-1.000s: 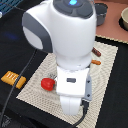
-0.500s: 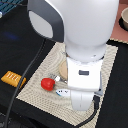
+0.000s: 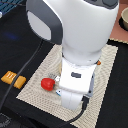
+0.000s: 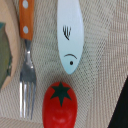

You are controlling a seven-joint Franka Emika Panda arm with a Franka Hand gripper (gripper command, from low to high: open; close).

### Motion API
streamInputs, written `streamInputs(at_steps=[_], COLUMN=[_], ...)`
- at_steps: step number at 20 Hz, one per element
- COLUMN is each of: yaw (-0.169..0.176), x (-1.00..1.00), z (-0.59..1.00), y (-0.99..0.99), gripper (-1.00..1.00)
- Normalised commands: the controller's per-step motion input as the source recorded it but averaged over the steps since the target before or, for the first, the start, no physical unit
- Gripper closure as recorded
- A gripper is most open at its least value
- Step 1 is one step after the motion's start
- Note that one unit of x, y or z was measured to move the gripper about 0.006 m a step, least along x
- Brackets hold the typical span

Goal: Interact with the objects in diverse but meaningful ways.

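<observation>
Tomato (image 4: 61, 104), red with a green star top, lies on the woven mat (image 4: 102, 75) just beside a white fish-shaped piece (image 4: 69, 35) and a fork (image 4: 27, 65). Yellow bread (image 3: 14, 79) sits apart on the dark table (image 3: 20, 45). I cannot tell whether the gripper is released or clenched.

A robot test bench dressed as a dining table. A woven mat (image 3: 35, 80) lies on black cloth; a toy tomato (image 4: 61, 103) and fork (image 4: 26, 60) sit on it.

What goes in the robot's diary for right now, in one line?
arm: low over mat | tomato beside fork, below fish piece | gripper: can't tell if open or closed
</observation>
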Motion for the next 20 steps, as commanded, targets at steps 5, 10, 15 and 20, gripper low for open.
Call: streamInputs(at_steps=[5, 10, 15, 20], yaw=[-0.04, -0.008, 0.0, 0.0], x=[-0.93, -0.99, -1.0, -1.0], z=[0.43, 0.4, 0.39, 0.36], y=[-0.03, 0.25, 0.38, 0.42], gripper=[-1.0, -1.0, -1.0, -1.0])
